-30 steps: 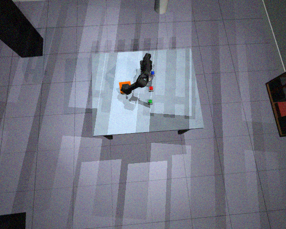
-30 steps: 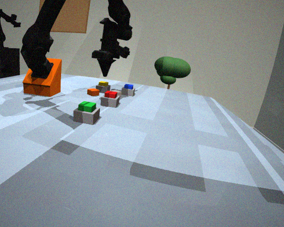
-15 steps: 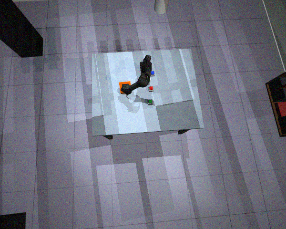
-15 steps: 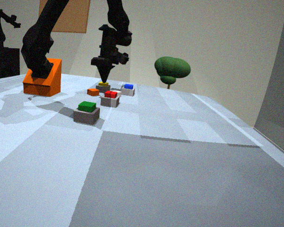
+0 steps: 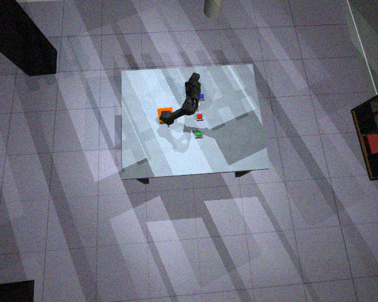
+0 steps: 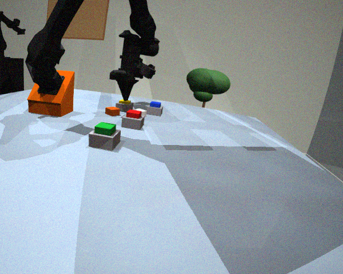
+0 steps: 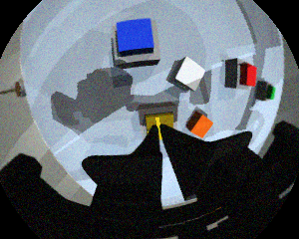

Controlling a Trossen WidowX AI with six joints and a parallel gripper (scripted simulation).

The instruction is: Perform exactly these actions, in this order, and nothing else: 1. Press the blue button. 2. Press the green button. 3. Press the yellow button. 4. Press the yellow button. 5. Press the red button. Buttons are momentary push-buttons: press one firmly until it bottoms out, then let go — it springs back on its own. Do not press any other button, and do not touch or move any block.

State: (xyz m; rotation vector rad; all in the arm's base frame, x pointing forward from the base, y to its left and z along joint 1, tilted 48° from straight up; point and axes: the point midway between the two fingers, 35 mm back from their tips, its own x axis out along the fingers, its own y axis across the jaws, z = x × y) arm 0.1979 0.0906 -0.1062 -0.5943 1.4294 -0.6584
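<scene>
Your pincer (image 6: 126, 97) has its fingers drawn together with nothing between them, and it points straight down, its tip on the top of the yellow button (image 6: 124, 101). In the wrist view that yellow button (image 7: 159, 119) sits right at the pincer's tip (image 7: 160, 127), so the task's thing is directly beneath you, at the far end of the cluster.

Reading the exterior view from left to right: the orange wedge-shaped base (image 6: 52, 95) that carries the arm stands well apart from the buttons. Next comes the green button (image 6: 105, 128) on its grey housing, nearest the camera. Behind it lies the small orange block (image 6: 112, 111), just beside the yellow button on its left. The red button (image 6: 133, 113) sits between the green and the yellow ones, with the white block (image 6: 141, 111) close behind it on the right. The blue button (image 6: 155, 104) is the rightmost, near the yellow one.

The orange and white blocks sit close to your pincer on the same side, so room there is tight. To the right and toward the camera the table (image 6: 195, 191) runs broad and open, its right edge falling away well beyond the blue button.
</scene>
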